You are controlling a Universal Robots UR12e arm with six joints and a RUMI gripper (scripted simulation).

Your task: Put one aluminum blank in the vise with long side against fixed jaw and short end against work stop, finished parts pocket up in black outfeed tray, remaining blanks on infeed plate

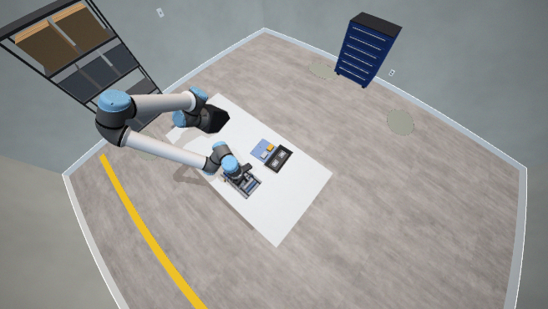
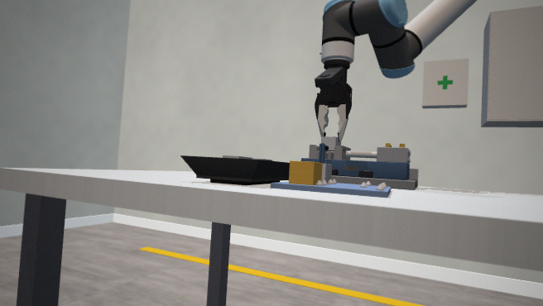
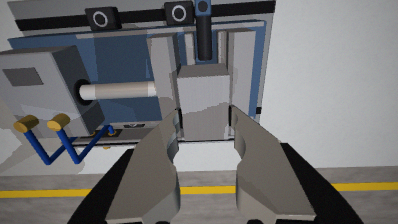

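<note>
Even, soft light throughout; we see faint arm shadows on the table. Top view bows at edges, floor texture smeared, perhaps lens blur.

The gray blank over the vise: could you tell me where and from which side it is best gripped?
Grip the gray blank across its two long flat sides, coming from straight above, as the gripper holds it now. Those faces are parallel and plain, so the fingers seat flush. This probably leaves its underside free to settle between the jaws of the vise, with its short end toward the work stop.
</note>
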